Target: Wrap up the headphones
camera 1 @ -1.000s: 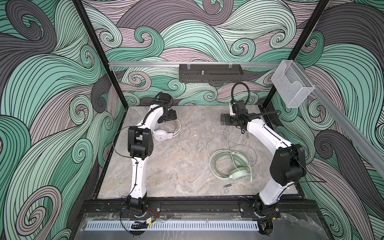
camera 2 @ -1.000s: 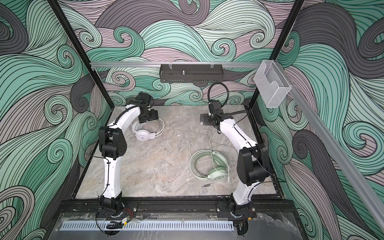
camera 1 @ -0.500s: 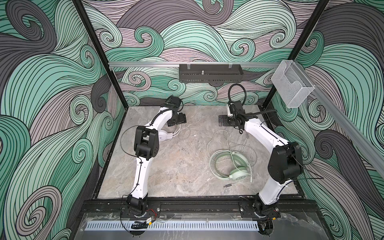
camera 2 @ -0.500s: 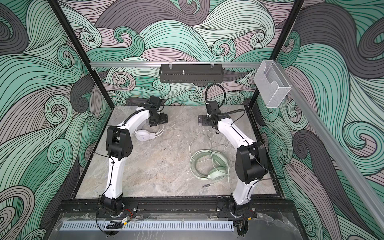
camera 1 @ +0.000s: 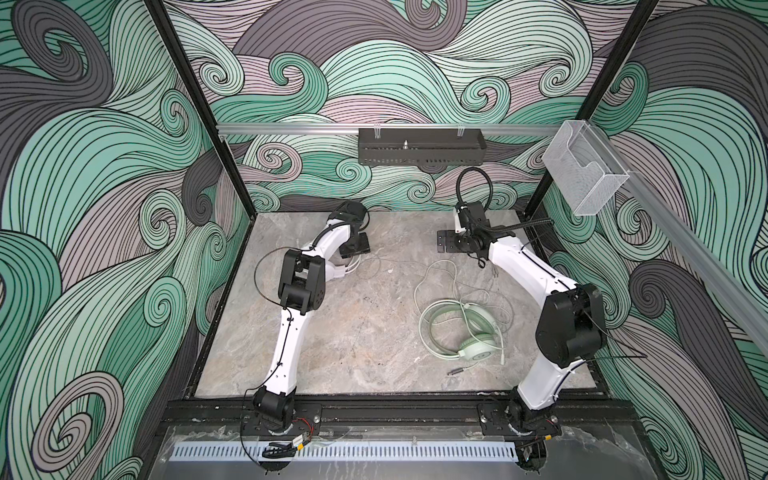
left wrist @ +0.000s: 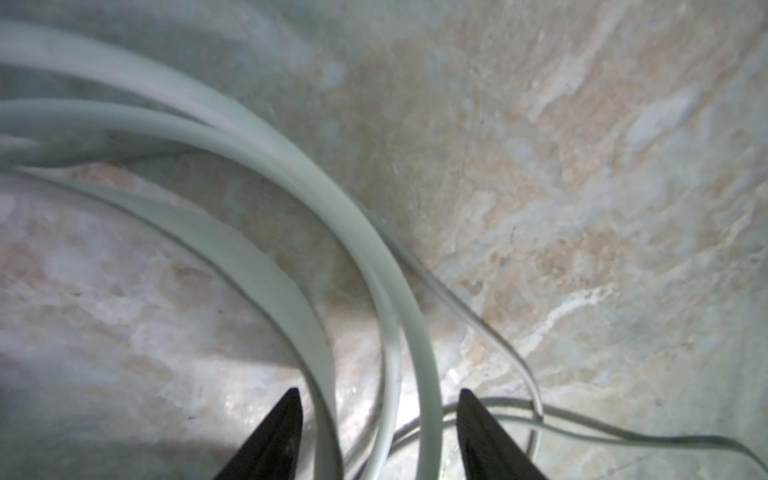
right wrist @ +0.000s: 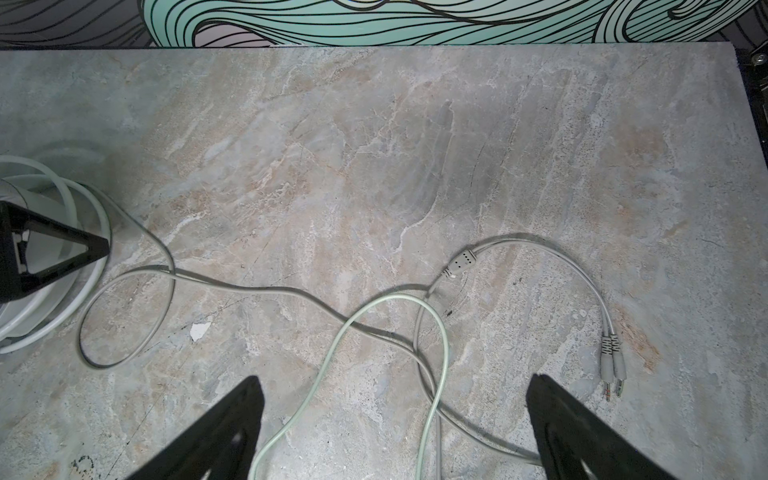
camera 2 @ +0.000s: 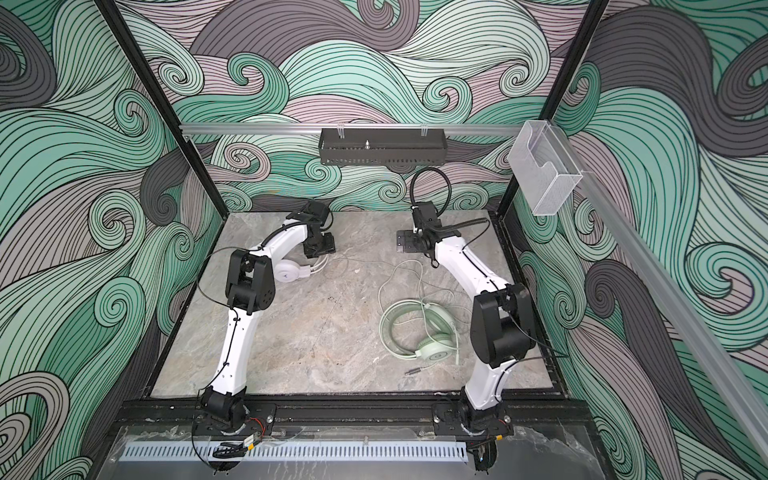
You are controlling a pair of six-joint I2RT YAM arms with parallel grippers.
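Between the jaws of my left gripper (left wrist: 378, 392), which stand half apart, runs the white headset (left wrist: 270, 278)'s band. The small mark on its earcup (camera 2: 286, 272) I cannot read. My right gripper (right wrist: 395, 378) gapes wide above thin cables (right wrist: 291, 291); the mint headset (camera 1: 478, 348) lies well apart, nearer to me.

The left end effector (left wrist: 377, 399) has swung inward, down over the white headset (camera 2: 286, 272), jaws narrowing

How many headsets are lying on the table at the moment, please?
2. The white headset lies back left on the table, partly hidden in both top views; the mint green headset lies front right, in plain view.
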